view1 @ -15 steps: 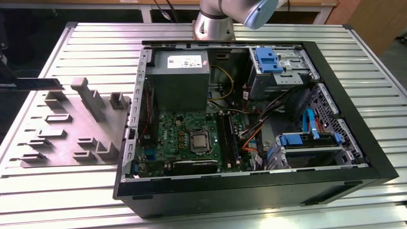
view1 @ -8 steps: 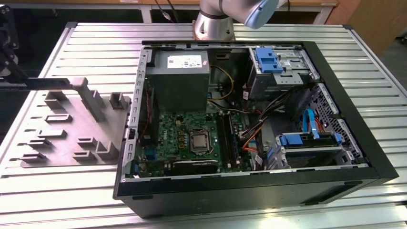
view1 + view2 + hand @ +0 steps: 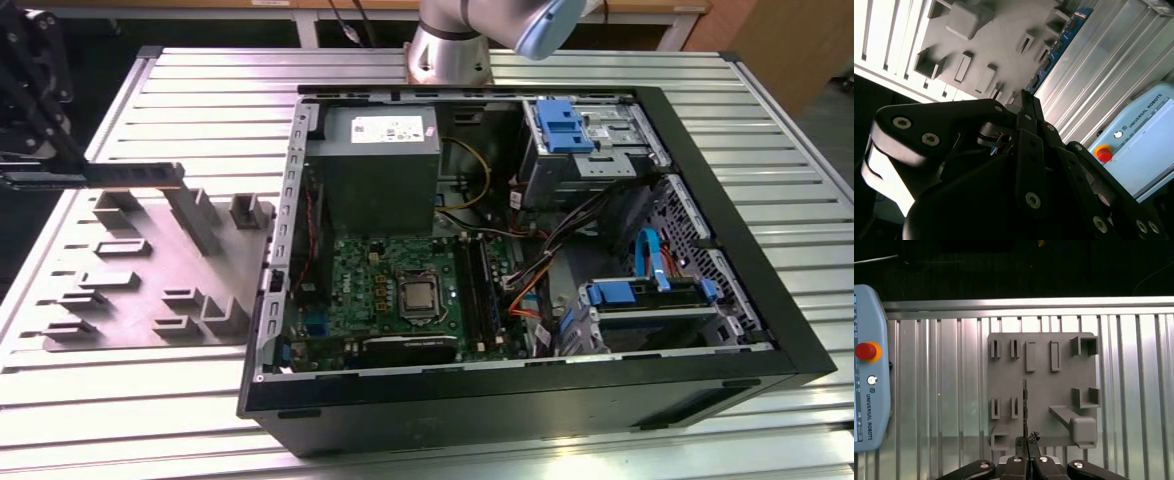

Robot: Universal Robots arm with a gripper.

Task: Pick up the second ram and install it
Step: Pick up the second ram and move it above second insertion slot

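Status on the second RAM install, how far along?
Done: pick-up. The gripper is shut on the second ram, held level above the grey holder. In hand: the stick hangs outside the open case, at the exterior view's left. Left: the install; it is not in the motherboard slots.

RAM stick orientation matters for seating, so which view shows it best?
The exterior view: the RAM stick shows side on, nearly full length. The second wrist view shows its face foreshortened; the first wrist view shows it edge on.
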